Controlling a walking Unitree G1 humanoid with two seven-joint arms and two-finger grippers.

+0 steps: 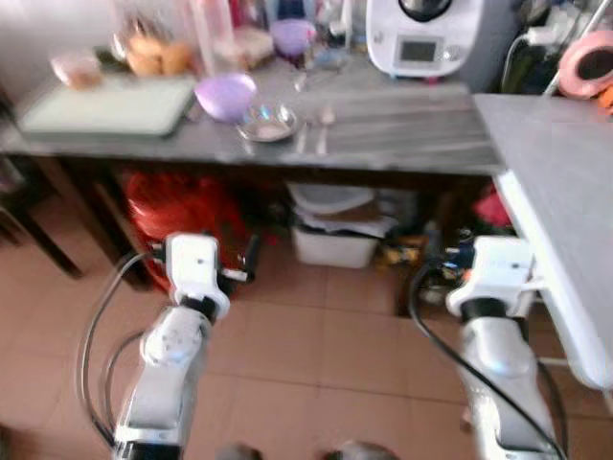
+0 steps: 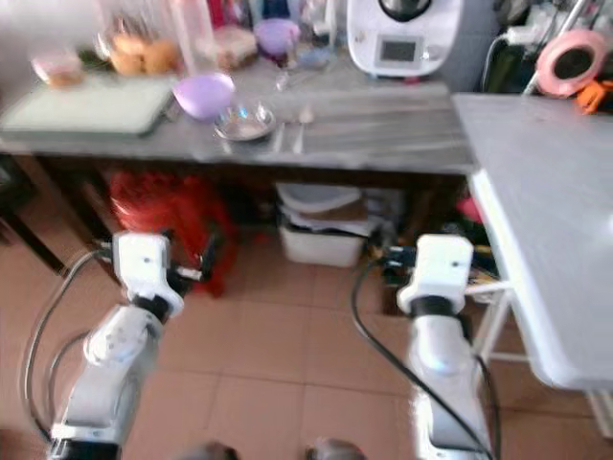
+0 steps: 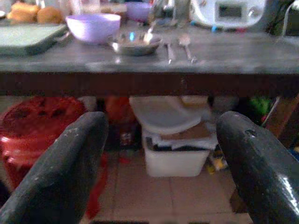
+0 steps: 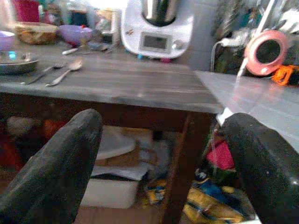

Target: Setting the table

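Note:
On the grey counter (image 1: 402, 129) ahead stand a purple bowl (image 1: 226, 96) and a shallow steel dish (image 1: 268, 123) beside it. A fork (image 1: 303, 137) and a spoon (image 1: 326, 120) lie just right of the dish. Both arms are held low in front of the counter, below its edge. My left gripper (image 3: 161, 121) is open with nothing between its fingers and faces the dish and the cutlery. My right gripper (image 4: 161, 121) is open too, empty, and faces the counter's right end.
A pale green tray (image 1: 110, 103), bread rolls (image 1: 158, 56), a second purple bowl (image 1: 292, 36) and a white kitchen machine (image 1: 426, 38) sit further back. A white table (image 1: 565, 192) juts in on the right. Under the counter are a red stool (image 1: 177, 206) and white tubs (image 1: 335, 240).

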